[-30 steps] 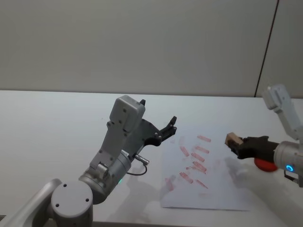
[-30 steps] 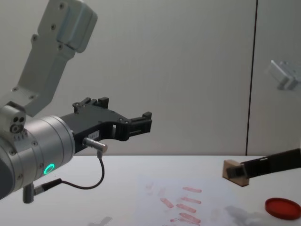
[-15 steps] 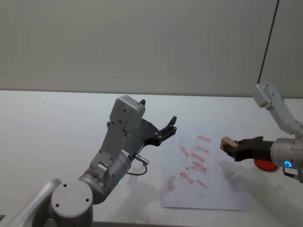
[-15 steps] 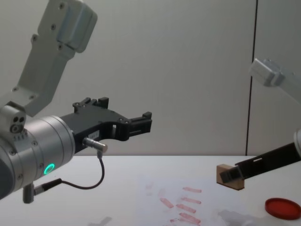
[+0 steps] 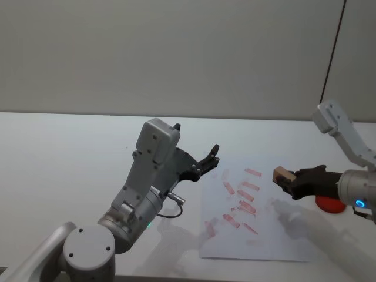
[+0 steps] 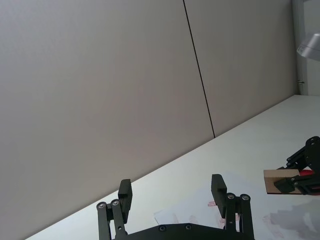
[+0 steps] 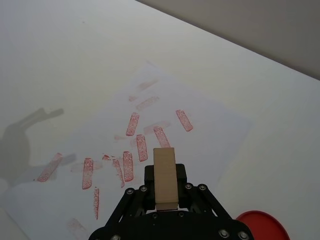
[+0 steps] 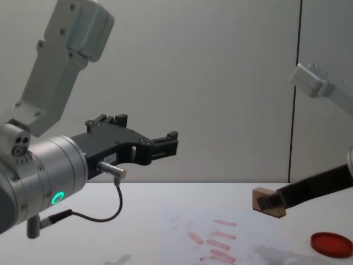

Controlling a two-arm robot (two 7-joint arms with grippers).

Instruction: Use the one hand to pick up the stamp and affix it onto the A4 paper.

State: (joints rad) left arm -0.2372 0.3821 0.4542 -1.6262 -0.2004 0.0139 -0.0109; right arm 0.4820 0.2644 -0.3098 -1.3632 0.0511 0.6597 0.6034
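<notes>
My right gripper [image 5: 288, 180] is shut on the stamp [image 5: 282, 175], a small tan wooden block, and holds it in the air over the right part of the A4 paper [image 5: 267, 235]. The stamp [image 8: 263, 200] hangs clearly above the sheet [image 8: 176, 232] in the chest view. Seen from the right wrist, the block [image 7: 164, 176] sits between the black fingers above the red marks [image 7: 135, 155] on the paper [image 7: 210, 135]. My left gripper [image 5: 208, 160] stays raised and open, left of the paper; its fingers [image 6: 218, 186] stand apart, with the stamp [image 6: 280, 181] far off.
A flat round red ink pad [image 5: 326, 204] lies on the white table right of the paper, also seen low in the chest view [image 8: 331, 244] and the right wrist view [image 7: 260, 227]. A grey wall runs behind the table.
My right gripper has carried the stamp slightly leftward over the paper's right part. The left arm has not moved.
</notes>
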